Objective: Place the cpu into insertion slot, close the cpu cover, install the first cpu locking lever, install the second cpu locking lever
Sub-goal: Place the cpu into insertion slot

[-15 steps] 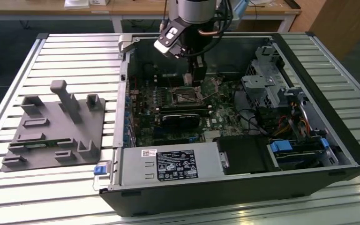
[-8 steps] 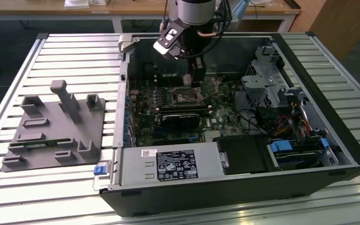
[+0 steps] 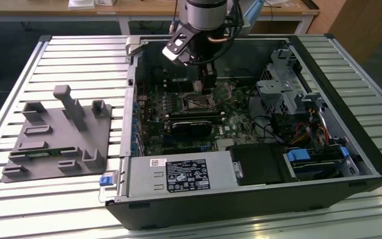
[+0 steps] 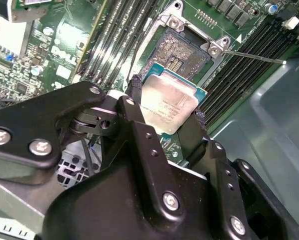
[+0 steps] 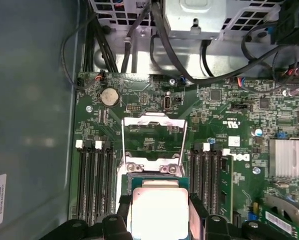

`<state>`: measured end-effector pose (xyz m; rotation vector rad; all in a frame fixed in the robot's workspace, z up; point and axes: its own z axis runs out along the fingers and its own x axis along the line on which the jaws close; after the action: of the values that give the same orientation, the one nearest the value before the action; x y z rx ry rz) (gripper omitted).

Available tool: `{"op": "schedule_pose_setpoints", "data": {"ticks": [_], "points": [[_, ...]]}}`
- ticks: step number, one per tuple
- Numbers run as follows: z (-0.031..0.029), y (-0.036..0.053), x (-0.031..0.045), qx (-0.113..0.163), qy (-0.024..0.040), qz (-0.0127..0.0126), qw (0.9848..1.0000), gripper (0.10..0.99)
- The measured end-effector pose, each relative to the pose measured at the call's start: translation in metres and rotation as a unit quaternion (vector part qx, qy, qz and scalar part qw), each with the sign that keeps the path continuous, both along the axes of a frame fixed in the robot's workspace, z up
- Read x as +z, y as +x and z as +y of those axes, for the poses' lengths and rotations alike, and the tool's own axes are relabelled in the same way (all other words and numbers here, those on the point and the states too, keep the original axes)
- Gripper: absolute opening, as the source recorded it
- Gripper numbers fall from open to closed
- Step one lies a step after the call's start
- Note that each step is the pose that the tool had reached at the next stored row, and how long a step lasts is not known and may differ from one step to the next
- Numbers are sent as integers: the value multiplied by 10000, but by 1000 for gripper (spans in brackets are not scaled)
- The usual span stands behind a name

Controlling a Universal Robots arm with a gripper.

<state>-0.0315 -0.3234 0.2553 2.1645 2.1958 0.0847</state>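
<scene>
Pincer point(image 4: 166, 102) round cpu point(image 4: 171, 105), insertion slot point(image 4: 182, 52) beyond

Setting: robotics lab, PC-assembly test cell. Evidence: an open PC case point(image 3: 244, 204) lies on a slatted aluminium counter point(image 3: 78, 59). A grey parts jig point(image 3: 45, 149) sits beside it, at the exterior view's left. A robot arm point(image 3: 204, 15) reaches into the case, claw point(image 4: 167, 104) clamped on a cpu point(image 5: 159, 210). Wooden desks point(image 3: 151, 7) stand behind.
</scene>
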Motion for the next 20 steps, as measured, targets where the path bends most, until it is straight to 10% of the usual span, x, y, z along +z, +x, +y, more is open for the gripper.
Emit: {"op": "schedule_pose_setpoints", "data": {"ticks": [20], "points": [[42,-73,-234,-20,0,1,10000,537]]}}
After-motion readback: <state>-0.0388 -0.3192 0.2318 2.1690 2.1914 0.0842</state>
